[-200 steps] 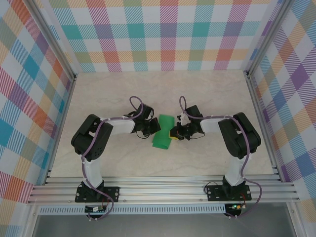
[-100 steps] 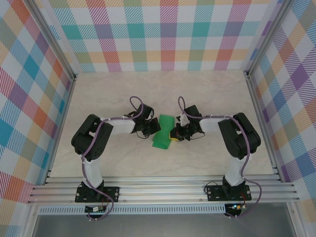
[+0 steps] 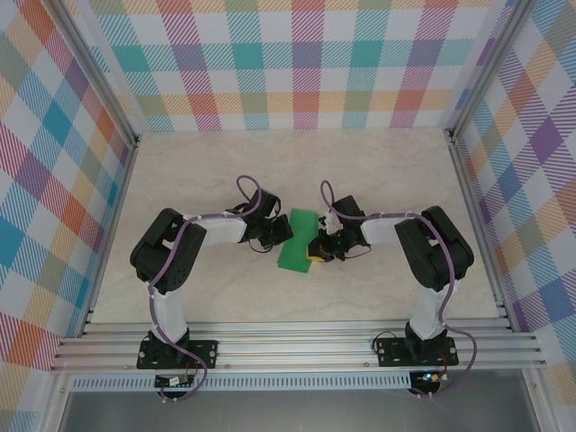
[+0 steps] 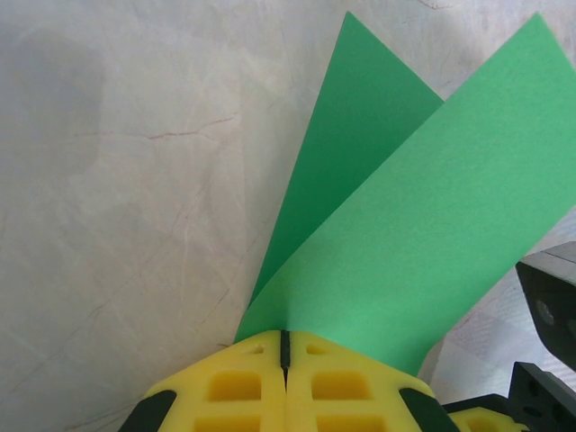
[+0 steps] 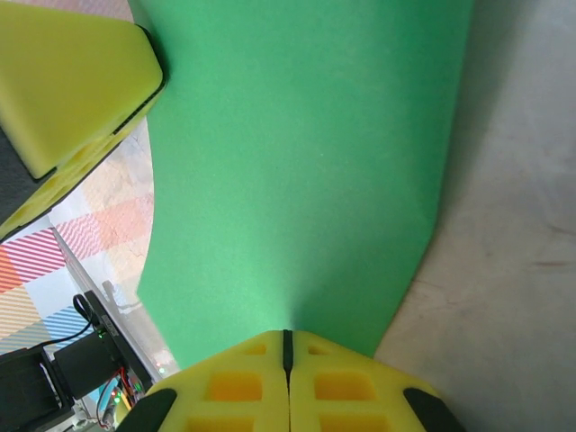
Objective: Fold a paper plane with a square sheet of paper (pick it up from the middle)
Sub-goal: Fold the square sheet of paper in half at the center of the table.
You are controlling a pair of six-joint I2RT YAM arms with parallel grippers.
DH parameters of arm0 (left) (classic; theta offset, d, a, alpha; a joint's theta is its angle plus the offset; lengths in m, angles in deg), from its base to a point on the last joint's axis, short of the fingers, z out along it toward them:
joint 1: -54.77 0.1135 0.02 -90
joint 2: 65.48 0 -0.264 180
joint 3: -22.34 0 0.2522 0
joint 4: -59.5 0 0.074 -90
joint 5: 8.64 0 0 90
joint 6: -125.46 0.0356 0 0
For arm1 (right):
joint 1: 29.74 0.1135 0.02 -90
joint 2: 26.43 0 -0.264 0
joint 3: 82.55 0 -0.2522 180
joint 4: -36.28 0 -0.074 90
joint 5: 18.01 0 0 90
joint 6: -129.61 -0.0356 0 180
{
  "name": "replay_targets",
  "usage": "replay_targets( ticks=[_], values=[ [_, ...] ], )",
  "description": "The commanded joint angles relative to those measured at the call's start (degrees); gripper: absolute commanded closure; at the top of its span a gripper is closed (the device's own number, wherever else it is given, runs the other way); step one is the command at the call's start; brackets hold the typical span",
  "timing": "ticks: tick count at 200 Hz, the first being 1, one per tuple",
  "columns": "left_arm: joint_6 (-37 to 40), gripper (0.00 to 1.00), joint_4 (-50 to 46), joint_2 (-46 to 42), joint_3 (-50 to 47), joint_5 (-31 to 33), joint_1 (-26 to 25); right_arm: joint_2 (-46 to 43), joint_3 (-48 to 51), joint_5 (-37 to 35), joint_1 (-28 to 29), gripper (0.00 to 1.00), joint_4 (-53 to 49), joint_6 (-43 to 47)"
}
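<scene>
The square sheet of paper (image 3: pixel 298 239) is bright green and lies bent over between my two grippers on the table's middle. My left gripper (image 3: pixel 283 236) is shut on its left edge; in the left wrist view (image 4: pixel 284 335) two green flaps of the paper (image 4: pixel 423 225) fan up and to the right from the closed yellow fingers (image 4: pixel 234 387). My right gripper (image 3: pixel 314 247) is shut on the opposite edge; in the right wrist view (image 5: pixel 288 335) the paper (image 5: pixel 306 171) curves away from its closed jaws. The left gripper's yellow finger (image 5: pixel 72 81) shows at that view's upper left.
The pale marbled table (image 3: pixel 378 180) lies under the arms, walled by checked panels (image 3: pixel 297 63) at the back and both sides. An aluminium rail (image 3: pixel 297 346) runs along the near edge, where both arm bases stand.
My right gripper has shifted slightly left and toward the near edge along the paper's edge, the sheet staying much the same. The left gripper has stayed put.
</scene>
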Motion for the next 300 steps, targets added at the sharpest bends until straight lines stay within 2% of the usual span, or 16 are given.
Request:
replay_targets(
  ticks=[1,52,105,130,156,193,240,266,300],
  values=[
    [1.07,1.0,-4.85,3.82,-1.02,0.98,-1.5,-0.5,0.59,-1.74,0.23,0.94,-2.26,1.28],
    [1.04,1.0,-4.85,3.58,-1.09,1.02,-1.59,-5.71,3.06,1.28,0.84,0.93,2.77,-0.51],
    [0.99,1.0,-5.03,3.32,-1.2,1.3,-1.68,-1.98,7.07,2.29,1.9,0.93,9.17,-1.95],
    [1.06,1.0,-5.18,3.44,-1.1,1.2,-1.68,-0.54,7.3,0.74,1.9,0.95,7.07,-0.78],
    [1.14,1.0,-5.23,3.44,-1.12,1.23,-1.69,-3.98,7.19,-0.77,1.9,0.95,3.89,0.73],
    [1.04,1.0,-5.2,3.48,-0.97,1.22,-1.77,-7.03,5.67,2.38,2.92,0.94,4.58,0.01],
    [1.11,1.0,-5.38,3.62,-0.91,1.16,-1.85,-4.44,7.82,1.5,4.09,0.94,6.9,-0.55],
    [1.49,1.0,-5.79,3.72,-0.68,1.05,-1.85,-1.9,7.86,0.4,4.1,0.95,4.92,1.2],
    [1.72,1.0,-6.08,3.81,-0.49,0.97,-1.85,-3.69,7.44,0.38,4.09,0.94,3.21,1.6]
  ],
)
